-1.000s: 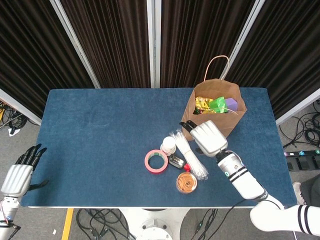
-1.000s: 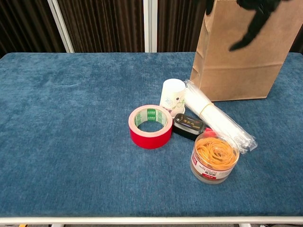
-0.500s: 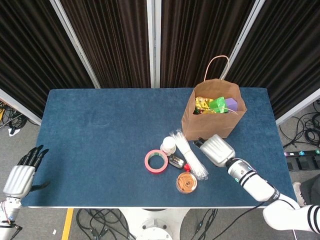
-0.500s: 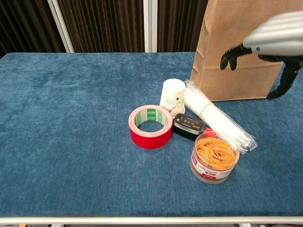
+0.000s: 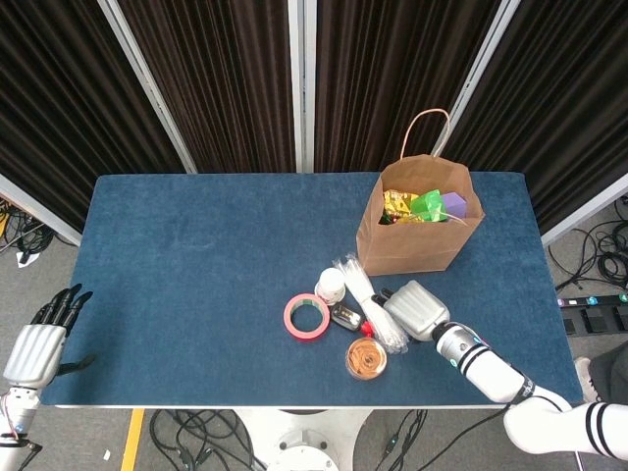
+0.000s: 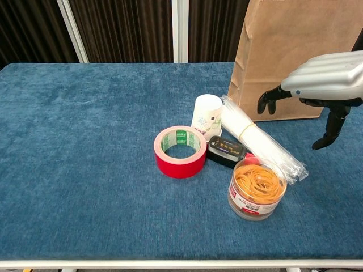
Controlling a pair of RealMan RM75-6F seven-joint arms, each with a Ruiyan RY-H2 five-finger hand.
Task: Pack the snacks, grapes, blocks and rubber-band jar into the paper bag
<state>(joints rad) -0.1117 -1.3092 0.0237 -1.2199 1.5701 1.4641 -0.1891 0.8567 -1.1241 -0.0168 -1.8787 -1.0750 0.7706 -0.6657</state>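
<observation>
The brown paper bag (image 5: 420,216) (image 6: 292,56) stands at the back right with yellow snack packs, green grapes and a purple block showing inside. The clear jar of orange rubber bands (image 5: 366,357) (image 6: 256,188) sits near the front edge. My right hand (image 5: 416,309) (image 6: 320,85) hovers open, palm down, just right of the jar and above the packet of clear straws (image 5: 370,302) (image 6: 258,144), holding nothing. My left hand (image 5: 37,343) hangs open off the table's front left corner.
A red tape roll (image 5: 307,317) (image 6: 181,151), a small white cup (image 5: 331,285) (image 6: 206,115) and a small black case (image 5: 345,316) (image 6: 226,151) cluster left of the jar. The left half of the blue table (image 5: 186,265) holds nothing.
My right hand has come down and forward from the bag's front, now lower and nearer the jar and straws. My left hand barely shifted.
</observation>
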